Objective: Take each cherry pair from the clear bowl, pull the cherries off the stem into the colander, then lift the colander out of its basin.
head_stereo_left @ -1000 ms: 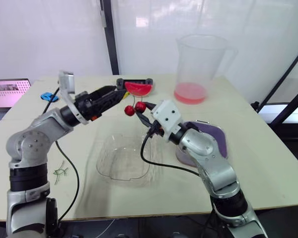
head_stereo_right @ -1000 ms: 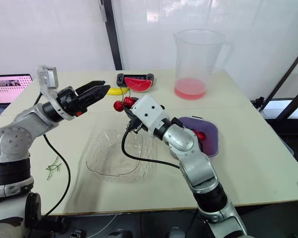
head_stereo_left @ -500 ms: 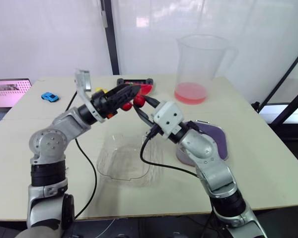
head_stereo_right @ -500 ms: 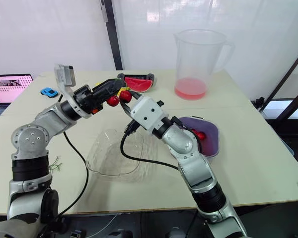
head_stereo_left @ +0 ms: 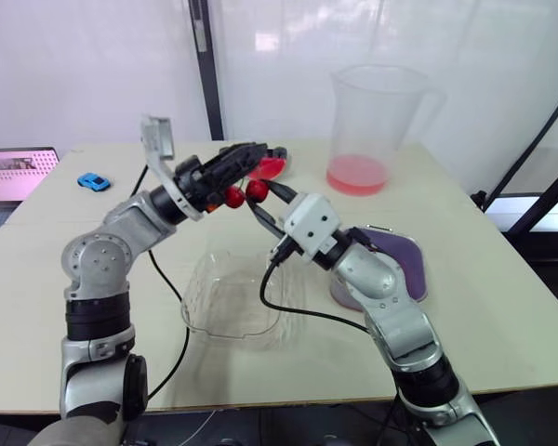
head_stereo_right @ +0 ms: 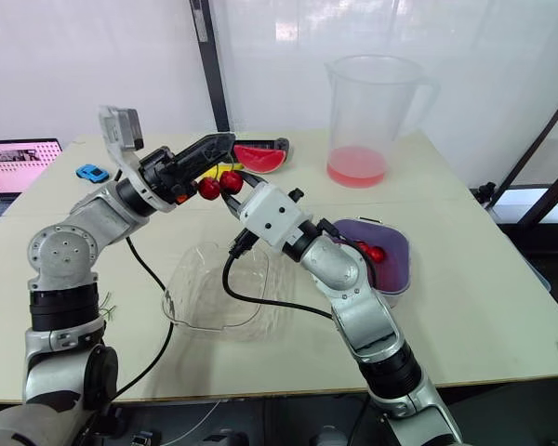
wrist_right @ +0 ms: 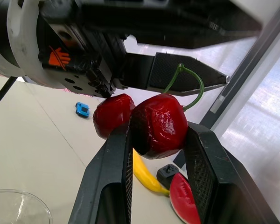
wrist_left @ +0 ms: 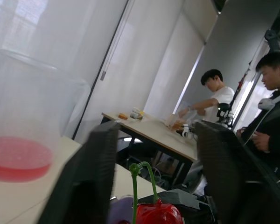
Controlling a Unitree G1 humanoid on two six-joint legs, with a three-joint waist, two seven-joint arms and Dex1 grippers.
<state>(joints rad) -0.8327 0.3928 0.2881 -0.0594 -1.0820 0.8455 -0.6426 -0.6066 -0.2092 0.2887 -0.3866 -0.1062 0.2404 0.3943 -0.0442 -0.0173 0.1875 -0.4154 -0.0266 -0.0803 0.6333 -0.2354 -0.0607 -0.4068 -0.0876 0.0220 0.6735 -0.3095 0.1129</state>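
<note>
Right wrist view: R fingers [wrist_right: 119, 186] pinch cherry pair [wrist_right: 154, 123]; L fingers [wrist_left: 88, 177] spread round stem [wrist_left: 134, 191]. Clear bowl [head_stereo_left: 231, 299] looks empty; colander [head_stereo_right: 396, 269] unlifted.

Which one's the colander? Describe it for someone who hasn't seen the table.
Find the tall clear jug with pink liquid at the table's far side. Nearer the robot from it, on the table's right half, sits the colander. It is purple with cherries inside; the neighbouring bowl is clear.
</note>
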